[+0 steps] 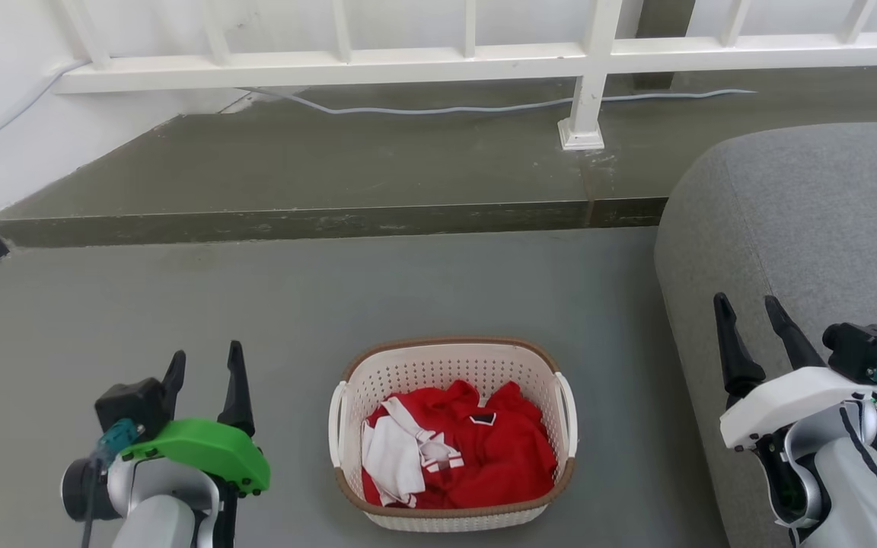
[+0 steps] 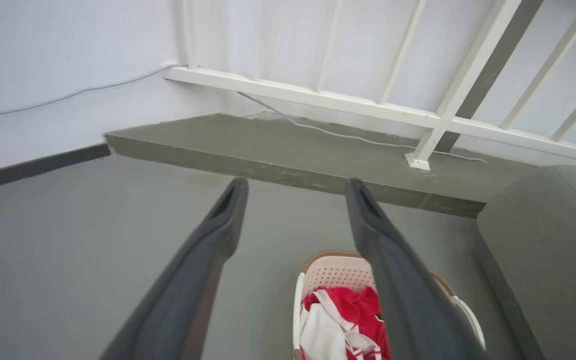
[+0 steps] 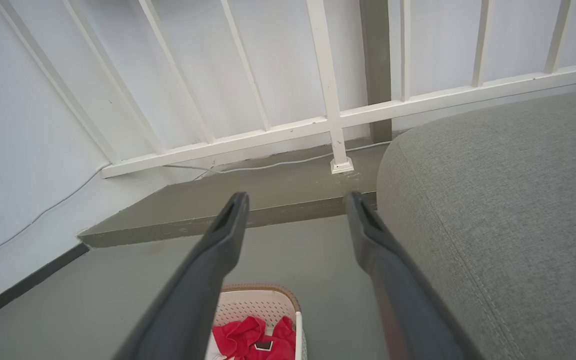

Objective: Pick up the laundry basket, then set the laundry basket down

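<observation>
laundry basket [image 1: 446,373] on grey floor [image 1: 484,289] between both arms, red and white clothes [image 1: 499,449] inside | left gripper [image 1: 206,352] fingers spread, empty | right gripper [image 1: 745,301] fingers spread, empty, by grey sofa [image 1: 811,213] | head view: whole basket; wrist views: part past fingers | white railing [image 1: 408,65], raised step [image 1: 332,167], cable [image 1: 446,110] behind

The cream-white perforated plastic laundry basket [image 1: 438,373] is edged with a brown woven-look rim and base band. The crumpled clothing [image 1: 507,449] is coloured red with white trim. The concrete floor [image 1: 180,304] and the fabric sofa [image 1: 811,221] are grey. The dark-fingered left gripper [image 1: 206,350] is capped in green and the right gripper [image 1: 745,298] in white.
</observation>
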Tool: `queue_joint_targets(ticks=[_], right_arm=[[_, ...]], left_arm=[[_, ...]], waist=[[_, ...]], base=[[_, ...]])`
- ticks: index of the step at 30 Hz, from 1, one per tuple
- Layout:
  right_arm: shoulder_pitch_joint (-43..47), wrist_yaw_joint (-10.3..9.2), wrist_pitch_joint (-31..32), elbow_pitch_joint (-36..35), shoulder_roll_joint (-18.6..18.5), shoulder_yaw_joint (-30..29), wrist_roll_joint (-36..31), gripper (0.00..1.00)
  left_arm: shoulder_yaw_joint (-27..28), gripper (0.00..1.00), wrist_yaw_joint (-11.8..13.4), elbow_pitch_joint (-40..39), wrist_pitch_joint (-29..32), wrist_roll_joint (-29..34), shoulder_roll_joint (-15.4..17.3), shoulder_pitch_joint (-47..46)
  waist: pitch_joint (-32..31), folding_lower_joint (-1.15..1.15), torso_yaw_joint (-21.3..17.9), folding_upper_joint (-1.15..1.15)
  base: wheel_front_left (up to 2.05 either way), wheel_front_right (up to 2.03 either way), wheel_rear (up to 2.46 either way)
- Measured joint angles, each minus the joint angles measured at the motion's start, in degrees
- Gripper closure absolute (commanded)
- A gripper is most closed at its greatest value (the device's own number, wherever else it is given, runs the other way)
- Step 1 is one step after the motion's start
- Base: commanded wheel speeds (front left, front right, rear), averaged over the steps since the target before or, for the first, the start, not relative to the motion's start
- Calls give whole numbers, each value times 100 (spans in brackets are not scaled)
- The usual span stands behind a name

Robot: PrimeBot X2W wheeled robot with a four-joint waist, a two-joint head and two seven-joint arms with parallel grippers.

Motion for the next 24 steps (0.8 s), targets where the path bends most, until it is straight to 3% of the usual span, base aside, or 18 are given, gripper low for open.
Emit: queue_joint_targets(ticks=[17, 24], right_arm=[[-145, -49, -301, 178, -98, 202, -1102, 0], [-190, -44, -348, 235, -63, 171, -1160, 0]], left_arm=[[-277, 0, 169, 235, -314, 1236, -25, -303], [-291, 0, 212, 308, -356, 1287, -36, -359]], waist=[[110, 0, -30, 0], [124, 0, -29, 0]], base=[[0, 0, 0], [0, 0, 0]])
